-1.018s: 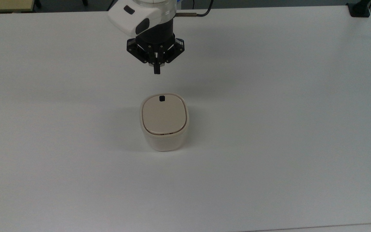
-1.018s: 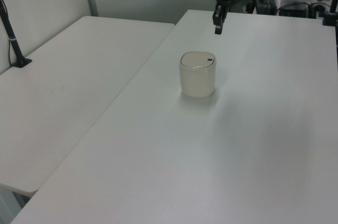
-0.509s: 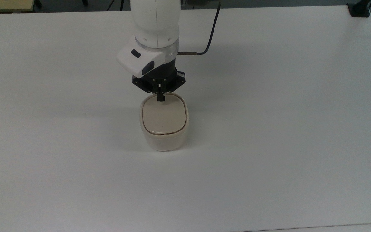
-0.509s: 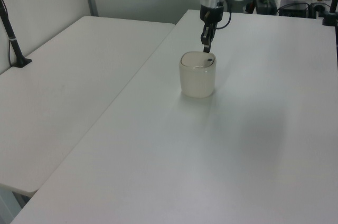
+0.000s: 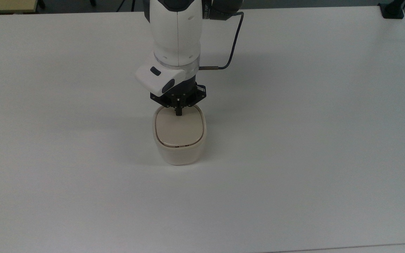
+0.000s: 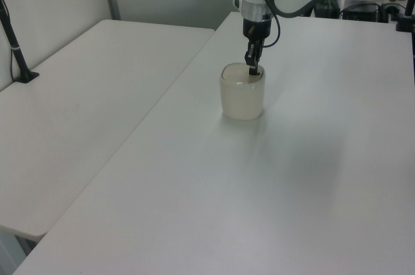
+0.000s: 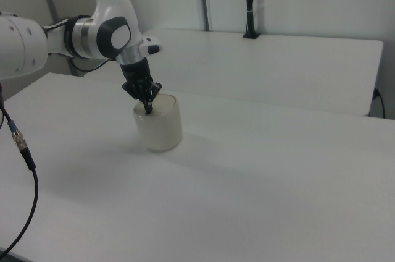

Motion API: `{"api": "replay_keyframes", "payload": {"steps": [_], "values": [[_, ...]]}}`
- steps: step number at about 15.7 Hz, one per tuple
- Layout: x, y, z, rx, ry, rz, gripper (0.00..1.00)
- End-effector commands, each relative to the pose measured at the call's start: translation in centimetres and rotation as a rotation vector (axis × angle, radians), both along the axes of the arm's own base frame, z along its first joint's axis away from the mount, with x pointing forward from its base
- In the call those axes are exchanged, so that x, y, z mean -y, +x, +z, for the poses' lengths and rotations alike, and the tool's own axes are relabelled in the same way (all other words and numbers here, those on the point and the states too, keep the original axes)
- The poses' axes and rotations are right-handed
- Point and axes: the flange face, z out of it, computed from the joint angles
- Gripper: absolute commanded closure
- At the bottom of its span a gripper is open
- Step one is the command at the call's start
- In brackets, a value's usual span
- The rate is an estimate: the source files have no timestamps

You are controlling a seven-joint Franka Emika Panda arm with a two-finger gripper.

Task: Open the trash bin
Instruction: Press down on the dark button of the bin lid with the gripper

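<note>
Top view shows the trash bin (image 5: 179, 138) in the middle of the white table (image 5: 311, 140) with its lid flat, and the pincer (image 5: 178, 113), clenched to one tip, should push straight down by the lid's far edge, gently.

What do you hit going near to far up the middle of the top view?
Bare white table → trash bin → claw at the lid's far edge → white arm → far table edge.
</note>
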Motion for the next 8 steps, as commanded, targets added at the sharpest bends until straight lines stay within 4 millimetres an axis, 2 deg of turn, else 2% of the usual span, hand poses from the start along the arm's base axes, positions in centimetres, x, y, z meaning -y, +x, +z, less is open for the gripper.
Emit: {"api": "replay_keyframes", "payload": {"steps": [1,2,4,6,8], "values": [[-0.2,0.1,-1.7,-0.020,0.012,-0.009,1.00],[0.1,0.0,-0.3,-0.002,0.014,-0.010,1.00],[0.4,-0.9,4.5,0.051,0.022,-0.014,1.00],[0.9,-2.0,8.1,0.058,0.022,-0.021,1.00],[1.3,-3.4,10.7,0.053,0.021,-0.026,0.99]]}}
